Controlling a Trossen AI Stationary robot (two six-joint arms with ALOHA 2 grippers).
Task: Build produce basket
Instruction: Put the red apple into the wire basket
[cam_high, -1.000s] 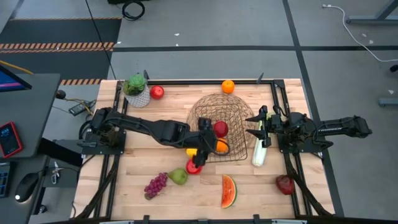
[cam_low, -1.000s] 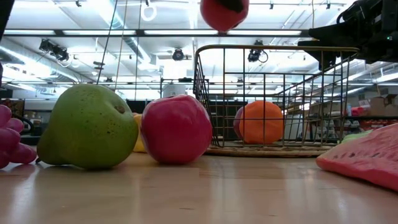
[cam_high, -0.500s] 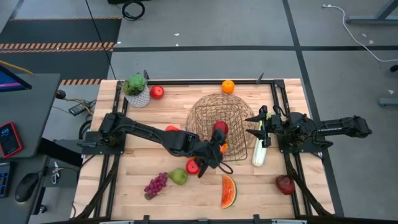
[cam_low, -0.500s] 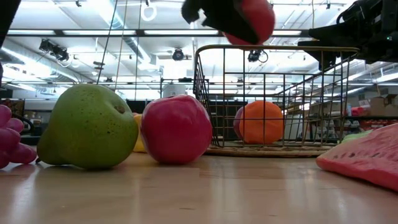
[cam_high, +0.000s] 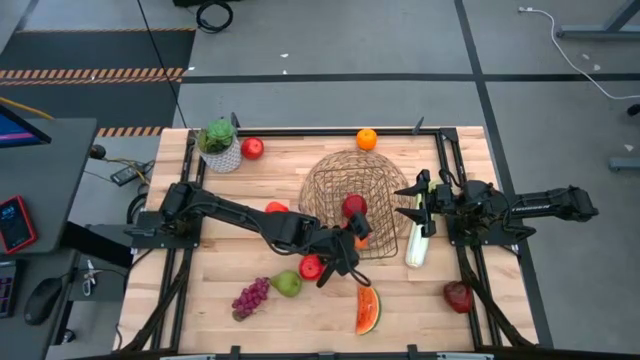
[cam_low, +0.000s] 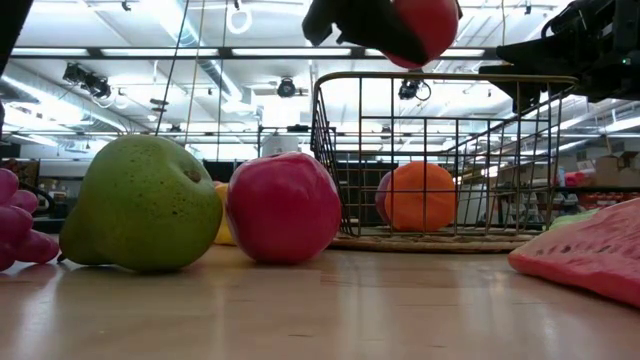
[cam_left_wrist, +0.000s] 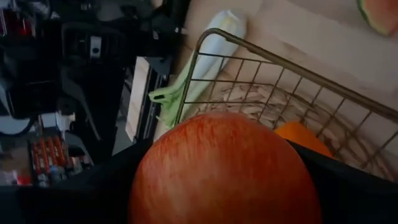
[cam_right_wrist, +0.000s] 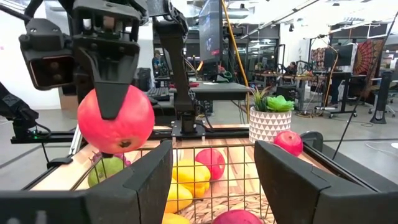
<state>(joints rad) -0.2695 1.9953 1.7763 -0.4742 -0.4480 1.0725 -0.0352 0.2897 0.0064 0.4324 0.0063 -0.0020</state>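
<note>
The left gripper (cam_high: 352, 212) clamps a round red apple (cam_high: 354, 206) above the near rim of the deep round dark wire-mesh basket (cam_high: 372, 172), mid-table; the right gripper (cam_high: 418, 190), fingers part open and empty, hovers beside the basket.

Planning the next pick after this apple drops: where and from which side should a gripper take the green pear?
Come straight down on the green pear. It lies on its side, so close across the wide belly, not the narrow neck. Set the fingers clear of the red apple and the grapes that flank it.
</note>
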